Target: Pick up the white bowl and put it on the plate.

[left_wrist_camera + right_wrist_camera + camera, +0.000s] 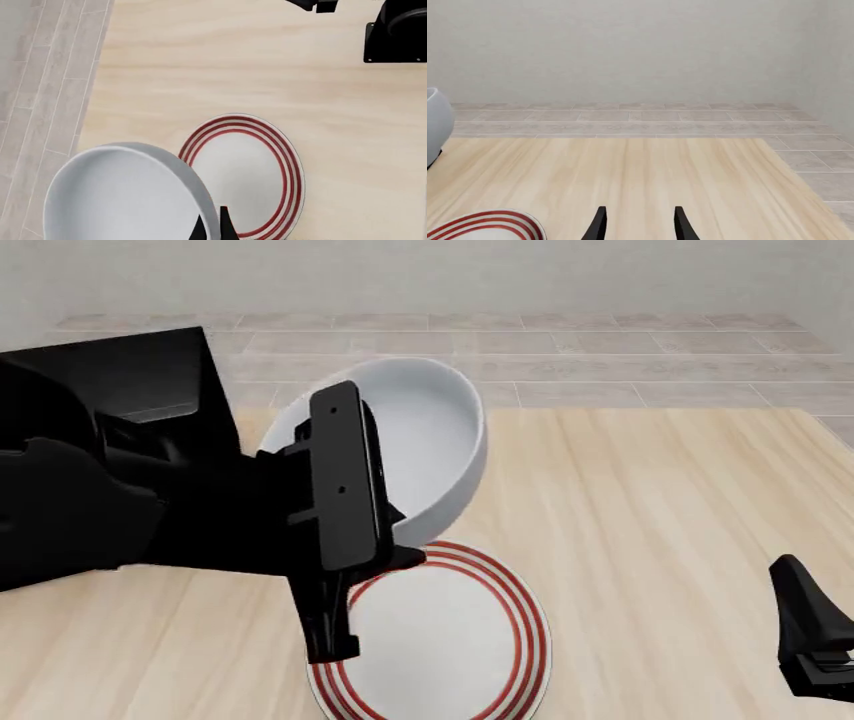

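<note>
The white bowl (420, 445) is picked up: the left gripper (212, 227) has its fingers (225, 225) pinched on the rim, and the bowl hangs tilted in the air, overlapping the far edge of the plate (447, 640) in the front view. The plate lies flat on the worktop (667, 540). Left to do: lower and release. The right gripper (637, 225) idles off to the side, fingers apart, holding nothing.
</note>
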Available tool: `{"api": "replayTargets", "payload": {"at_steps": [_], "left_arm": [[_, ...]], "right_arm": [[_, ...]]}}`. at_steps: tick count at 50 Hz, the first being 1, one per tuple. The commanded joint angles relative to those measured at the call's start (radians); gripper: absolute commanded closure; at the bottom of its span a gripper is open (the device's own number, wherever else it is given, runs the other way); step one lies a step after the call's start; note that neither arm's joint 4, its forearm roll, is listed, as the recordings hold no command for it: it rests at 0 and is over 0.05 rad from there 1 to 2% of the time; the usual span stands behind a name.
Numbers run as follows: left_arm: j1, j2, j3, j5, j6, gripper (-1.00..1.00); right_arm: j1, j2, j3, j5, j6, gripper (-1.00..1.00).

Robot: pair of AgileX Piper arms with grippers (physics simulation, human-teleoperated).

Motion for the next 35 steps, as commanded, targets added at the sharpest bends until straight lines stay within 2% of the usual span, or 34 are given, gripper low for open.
{"api": "replayTargets", "payload": {"at_steps": [1,19,35], "left_arm": [[-0.045,-0.020,0.026,0.001,-0.042,1.00],[-0.055,-0.011,0.096,0.005,-0.045,1.00],[-0.108,-0.023,0.108,0.016,-0.090,1.00]], "right_arm": [[0.000,0.000,0.004,-0.004,0.000,-1.00],[0.000,0.000,0.004,-0.004,0.000,-1.00],[0.000,0.000,0.004,-0.004,0.000,-1.00]]}}
